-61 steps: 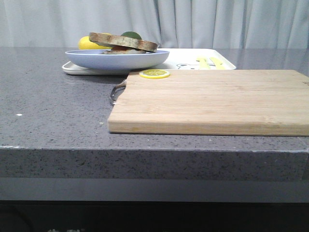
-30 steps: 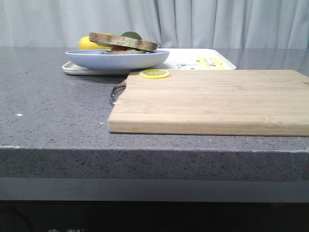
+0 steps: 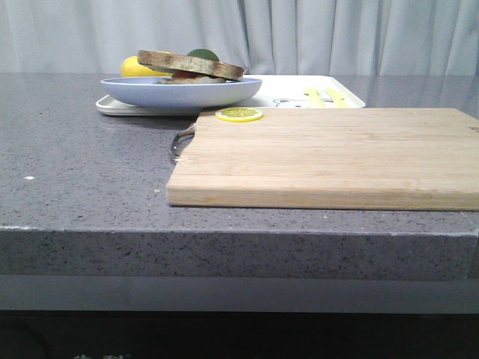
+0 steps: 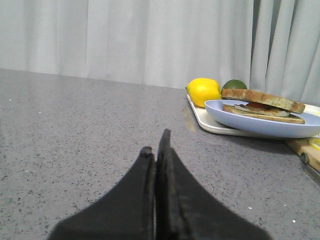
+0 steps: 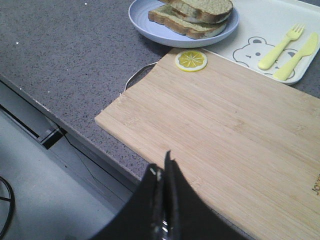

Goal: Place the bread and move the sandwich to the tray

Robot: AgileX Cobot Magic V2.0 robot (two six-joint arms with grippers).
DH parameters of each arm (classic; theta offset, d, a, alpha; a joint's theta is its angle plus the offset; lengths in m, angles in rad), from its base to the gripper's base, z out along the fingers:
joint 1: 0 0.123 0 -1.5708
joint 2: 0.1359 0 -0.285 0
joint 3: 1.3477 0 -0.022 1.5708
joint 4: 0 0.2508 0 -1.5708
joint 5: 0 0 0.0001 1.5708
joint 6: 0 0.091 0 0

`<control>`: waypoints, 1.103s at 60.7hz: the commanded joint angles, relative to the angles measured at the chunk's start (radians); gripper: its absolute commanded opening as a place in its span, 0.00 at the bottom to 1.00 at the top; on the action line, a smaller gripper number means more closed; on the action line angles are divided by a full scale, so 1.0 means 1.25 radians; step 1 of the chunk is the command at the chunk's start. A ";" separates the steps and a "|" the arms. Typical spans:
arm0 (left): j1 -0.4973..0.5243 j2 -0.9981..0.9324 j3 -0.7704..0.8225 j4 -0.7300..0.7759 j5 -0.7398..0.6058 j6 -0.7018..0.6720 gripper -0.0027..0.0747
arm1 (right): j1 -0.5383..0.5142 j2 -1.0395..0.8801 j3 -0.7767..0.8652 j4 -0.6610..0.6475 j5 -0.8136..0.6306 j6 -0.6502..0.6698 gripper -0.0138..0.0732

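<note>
The brown-crusted sandwich (image 3: 191,66) on its round pale blue plate (image 3: 182,91) rests on the flat white rectangular tray (image 3: 314,84). Both black grippers, left (image 4: 156,150) and right (image 5: 163,172), are clenched empty.

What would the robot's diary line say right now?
sandwich: closed, on blue plate | plate: on tray | left gripper: shut, empty | right gripper: shut, empty, over cutting board

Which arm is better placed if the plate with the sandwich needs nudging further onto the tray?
Probably left. The left gripper, shut and empty, hovers low over the counter facing the plate on the tray. The right gripper, also shut, hangs over the cutting board, farther away.
</note>
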 commanded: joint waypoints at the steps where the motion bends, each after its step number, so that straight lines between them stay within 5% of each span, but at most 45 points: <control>1: 0.002 -0.019 0.003 -0.008 -0.075 -0.005 0.01 | -0.005 -0.002 -0.020 -0.001 -0.052 -0.002 0.08; 67: 0.013 -0.019 0.003 -0.008 -0.075 -0.004 0.01 | -0.005 -0.002 -0.020 -0.001 -0.052 -0.002 0.08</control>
